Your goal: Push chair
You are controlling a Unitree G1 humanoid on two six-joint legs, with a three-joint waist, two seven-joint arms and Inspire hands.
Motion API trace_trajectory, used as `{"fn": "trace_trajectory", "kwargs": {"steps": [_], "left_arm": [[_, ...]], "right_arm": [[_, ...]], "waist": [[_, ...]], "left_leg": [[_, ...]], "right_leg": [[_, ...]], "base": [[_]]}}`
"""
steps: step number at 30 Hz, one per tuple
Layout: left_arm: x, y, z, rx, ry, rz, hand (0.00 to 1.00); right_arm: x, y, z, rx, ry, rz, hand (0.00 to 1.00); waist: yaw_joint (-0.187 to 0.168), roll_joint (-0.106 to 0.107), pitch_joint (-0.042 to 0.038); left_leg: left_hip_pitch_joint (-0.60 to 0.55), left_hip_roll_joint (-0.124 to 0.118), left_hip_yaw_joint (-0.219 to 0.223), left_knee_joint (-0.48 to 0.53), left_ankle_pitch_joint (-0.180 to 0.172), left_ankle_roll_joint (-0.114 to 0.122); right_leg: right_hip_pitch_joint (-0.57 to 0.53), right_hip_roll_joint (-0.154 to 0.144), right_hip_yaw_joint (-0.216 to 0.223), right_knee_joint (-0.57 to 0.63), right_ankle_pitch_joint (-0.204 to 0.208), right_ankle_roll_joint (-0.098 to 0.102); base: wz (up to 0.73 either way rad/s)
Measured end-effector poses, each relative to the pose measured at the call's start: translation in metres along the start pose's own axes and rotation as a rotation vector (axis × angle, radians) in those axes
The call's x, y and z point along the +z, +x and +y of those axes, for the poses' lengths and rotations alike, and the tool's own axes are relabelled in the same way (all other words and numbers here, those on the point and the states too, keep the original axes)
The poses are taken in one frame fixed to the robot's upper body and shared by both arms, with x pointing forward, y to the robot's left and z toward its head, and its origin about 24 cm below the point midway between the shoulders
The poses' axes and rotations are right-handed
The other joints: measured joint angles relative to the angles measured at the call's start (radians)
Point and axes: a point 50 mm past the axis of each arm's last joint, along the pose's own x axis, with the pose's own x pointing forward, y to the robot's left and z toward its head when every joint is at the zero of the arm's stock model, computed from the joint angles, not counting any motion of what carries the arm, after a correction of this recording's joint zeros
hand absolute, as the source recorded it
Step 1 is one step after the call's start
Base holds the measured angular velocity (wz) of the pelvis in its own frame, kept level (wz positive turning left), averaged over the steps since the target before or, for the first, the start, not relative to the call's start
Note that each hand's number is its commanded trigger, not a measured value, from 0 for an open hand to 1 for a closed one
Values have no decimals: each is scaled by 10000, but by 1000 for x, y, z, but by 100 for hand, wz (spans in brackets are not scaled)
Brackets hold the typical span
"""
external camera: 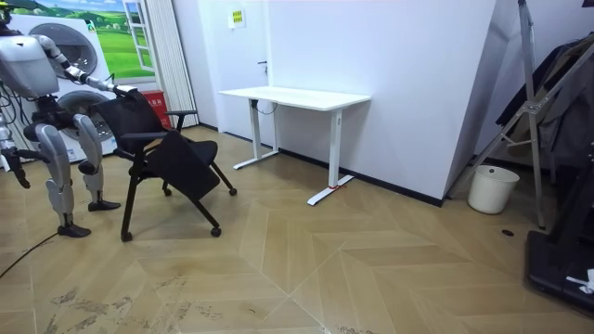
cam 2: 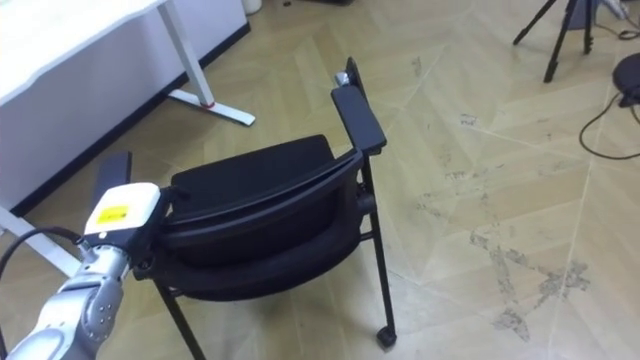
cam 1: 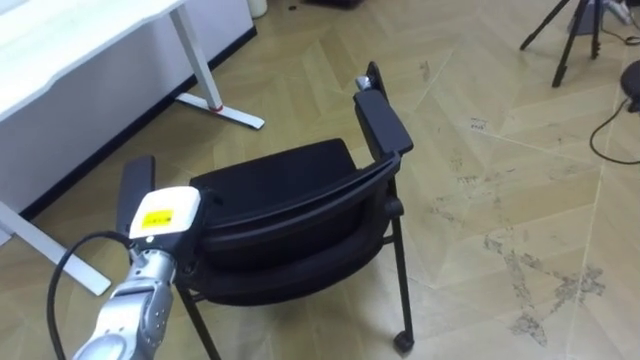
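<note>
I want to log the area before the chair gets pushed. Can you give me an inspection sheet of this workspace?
Surface: wood floor, scuffed to the chair's right.
Job's things: black chair on castors, standing apart from the white desk.
Clutter: tripod; white bin by the wall.
Hands: left hand at the chair back's left end; right hand hangs at the robot's side.
Cables: dark cable looping on the floor, right of the chair.
Surroundings: white wall behind the desk.
</note>
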Motion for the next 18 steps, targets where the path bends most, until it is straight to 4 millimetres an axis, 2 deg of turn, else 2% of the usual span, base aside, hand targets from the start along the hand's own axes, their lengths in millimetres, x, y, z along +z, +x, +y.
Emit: {"fn": "trace_trajectory", "kwargs": {"steps": [8, 18], "left_arm": [[-1, 0, 2, -179, 240, -185, 100], [0, 1, 4, 55, 306, -221, 100]], "right_arm": [[7, 1, 2, -48, 227, -173, 0], [6, 1, 2, -92, 220, -162, 0]], "waist": [[5, 0, 0], [-28, -36, 3]], "left_leg": [[1, 1, 2, 15, 0, 0], [1, 1, -20, 4, 0, 0]], "right_leg": [[-38, -5, -11, 4, 1, 0], [1, -5, -33, 4, 9, -13]], "base": [[0], [0]]}}
